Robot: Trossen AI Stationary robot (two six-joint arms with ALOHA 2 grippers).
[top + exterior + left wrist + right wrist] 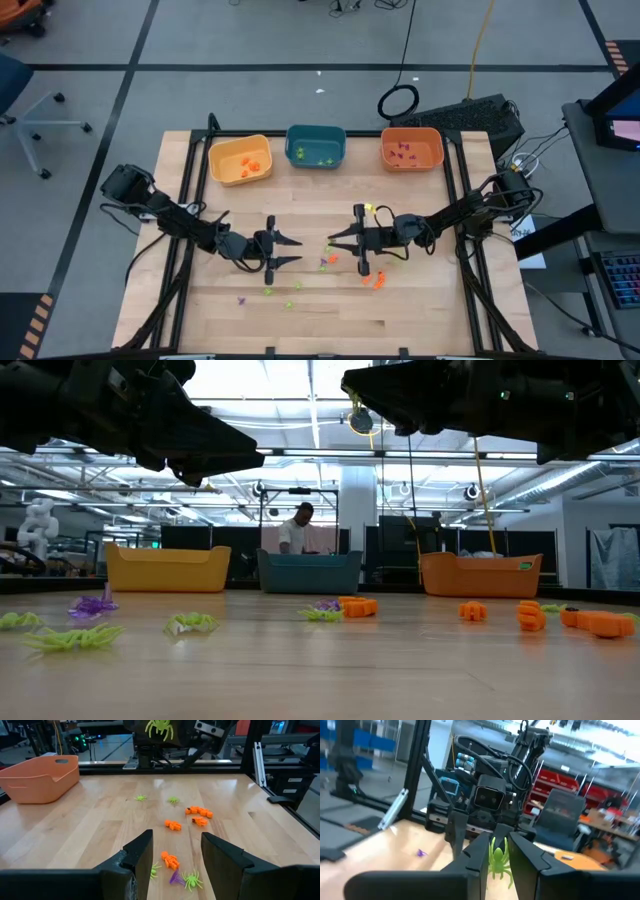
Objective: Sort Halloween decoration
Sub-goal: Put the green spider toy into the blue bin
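Observation:
My right gripper [499,851] hangs above the middle of the table, shut on a light-green spider trinket [498,856], which also shows in the left wrist view [159,727]. Facing it, my left gripper [177,854] stands open above the wood with nothing between its fingers. Below and ahead of it lie loose trinkets: orange ones [170,861], a purple one [176,877] and green spiders [191,880]. More lie scattered on the boards [375,280]. My right gripper pinches the green spider's body [497,855] between its two fingers, which reach out about level toward the table's left side. The spider's legs [508,876] stick out below the fingers. It is lifted clear of the table.
Three bins stand along the far edge: yellow [240,160] with orange trinkets, teal [316,146] with green ones, orange [411,148] with purple ones. A person [297,530] shows in the room beyond. Bare wood lies near the front edge [320,330].

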